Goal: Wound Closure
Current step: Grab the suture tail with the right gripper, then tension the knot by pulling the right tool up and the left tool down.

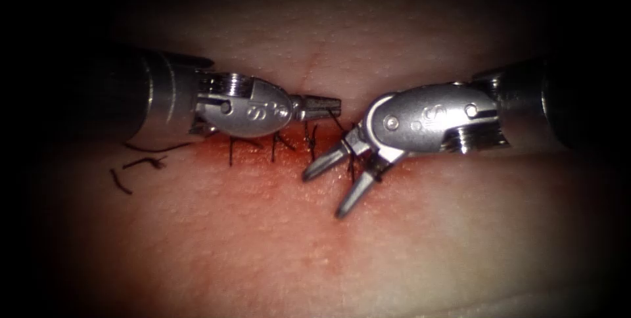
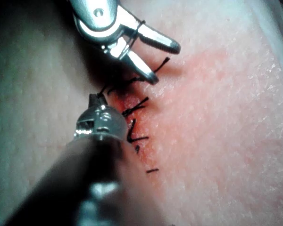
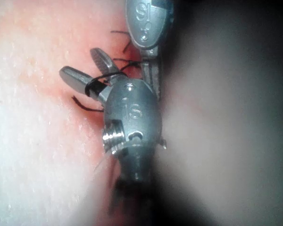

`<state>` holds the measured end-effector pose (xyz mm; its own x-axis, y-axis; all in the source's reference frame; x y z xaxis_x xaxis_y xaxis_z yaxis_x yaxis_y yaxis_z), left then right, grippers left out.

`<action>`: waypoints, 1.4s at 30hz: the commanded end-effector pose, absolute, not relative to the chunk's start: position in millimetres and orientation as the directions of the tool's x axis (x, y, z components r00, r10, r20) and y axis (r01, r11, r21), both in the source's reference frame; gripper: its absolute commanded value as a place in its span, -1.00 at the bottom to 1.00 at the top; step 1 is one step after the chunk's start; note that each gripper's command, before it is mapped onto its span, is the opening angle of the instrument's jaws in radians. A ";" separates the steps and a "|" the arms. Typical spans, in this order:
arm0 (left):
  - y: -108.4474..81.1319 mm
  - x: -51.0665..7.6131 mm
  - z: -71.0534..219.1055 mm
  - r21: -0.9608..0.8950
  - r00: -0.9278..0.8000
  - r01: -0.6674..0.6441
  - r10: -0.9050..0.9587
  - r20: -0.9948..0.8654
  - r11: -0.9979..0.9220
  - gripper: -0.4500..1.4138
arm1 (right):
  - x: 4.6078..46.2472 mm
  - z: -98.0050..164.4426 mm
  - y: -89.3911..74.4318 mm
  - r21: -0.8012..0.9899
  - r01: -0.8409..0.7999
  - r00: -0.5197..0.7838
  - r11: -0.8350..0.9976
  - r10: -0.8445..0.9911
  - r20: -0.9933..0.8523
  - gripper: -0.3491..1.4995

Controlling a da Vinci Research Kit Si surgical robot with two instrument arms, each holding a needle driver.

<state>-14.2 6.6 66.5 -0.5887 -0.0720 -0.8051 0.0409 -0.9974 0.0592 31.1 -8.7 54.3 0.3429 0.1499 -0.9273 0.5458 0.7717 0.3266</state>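
Note:
My left tool (image 1: 332, 104) reaches in from the left over the row of dark stitches (image 1: 273, 147), and its jaws are shut on the thread (image 1: 336, 122). The thread runs down to my right tool (image 1: 325, 193), whose jaws stand open, pointing down and left over the tissue (image 1: 263, 246). A loop of thread (image 1: 371, 173) is wound around the base of those open jaws. The left wrist view shows the same loop (image 2: 139, 28) on the right tool (image 2: 165, 63), with the left tool (image 2: 93, 99) just short of it. Seen from the right wrist, the loop (image 3: 96, 82) crosses both spread jaws.
Red fluid (image 1: 263, 160) stains the tissue along the stitched cut. Cut ends of thread (image 1: 141, 161) lie loose on the tissue at the left, below the left tool's shaft (image 1: 151, 91). Short thread tails (image 2: 141, 139) stick up from the stitches.

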 end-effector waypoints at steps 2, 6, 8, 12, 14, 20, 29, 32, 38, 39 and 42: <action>6.9 -14.6 67.1 0.057 -0.590 0.037 -0.068 -0.804 -0.998 -1.00 | 31.5 55.5 -9.4 0.321 0.559 0.353 0.764 0.131 -0.927 0.00; 6.8 -14.3 67.0 0.057 -0.591 0.039 -0.069 -0.804 -0.998 -1.00 | 31.0 56.3 -10.0 0.316 0.576 0.373 0.754 0.101 -0.922 -0.04; 6.8 -14.2 67.0 0.053 -0.591 0.036 -0.064 -0.804 -0.998 -1.00 | 31.0 56.7 -10.1 0.316 0.580 0.384 0.751 0.090 -0.919 -0.06; 6.5 -14.2 67.0 0.050 -0.591 0.034 -0.061 -0.804 -0.998 -1.00 | 31.0 57.1 -10.0 0.317 0.584 0.392 0.748 0.082 -0.916 -0.11; 6.3 -14.1 67.0 0.052 -0.591 0.035 -0.062 -0.804 -0.998 -1.00 | 31.1 57.2 -9.9 0.318 0.584 0.395 0.747 0.081 -0.915 -0.22; 5.9 -14.0 66.8 0.054 -0.591 0.037 -0.066 -0.804 -0.998 -1.00 | 30.5 57.6 -9.7 0.319 0.595 0.404 0.738 0.069 -0.912 -0.26; 5.4 -14.2 66.1 0.054 -0.591 0.038 -0.066 -0.804 -0.998 -1.00 | 30.1 58.0 -9.7 0.318 0.604 0.411 0.731 0.056 -0.910 -1.00; 5.0 -14.0 65.6 0.056 -0.593 0.039 -0.068 -0.802 -0.998 -1.00 | 30.2 58.0 -9.1 0.321 0.603 0.412 0.730 0.061 -0.909 -1.00; 3.1 -12.5 64.3 0.069 -0.605 0.047 -0.084 -0.792 -0.996 -1.00 | 29.6 58.0 -7.7 0.319 0.581 0.408 0.749 0.071 -0.910 -1.00; 2.7 -12.2 64.2 0.073 -0.607 0.049 -0.087 -0.790 -0.996 -1.00 | 29.6 57.9 -7.5 0.318 0.574 0.402 0.754 0.079 -0.912 -1.00; 0.4 -11.3 63.5 0.085 -0.619 0.049 -0.097 -0.779 -0.995 -1.00 | 29.6 57.8 -7.0 0.311 0.557 0.381 0.770 0.096 -0.920 -1.00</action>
<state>-10.7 -0.4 62.7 -0.6208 -0.0991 -0.7777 0.0515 -0.9950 0.0856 29.0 -7.1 57.2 0.3815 0.1003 -0.9189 0.5541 0.7709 0.3142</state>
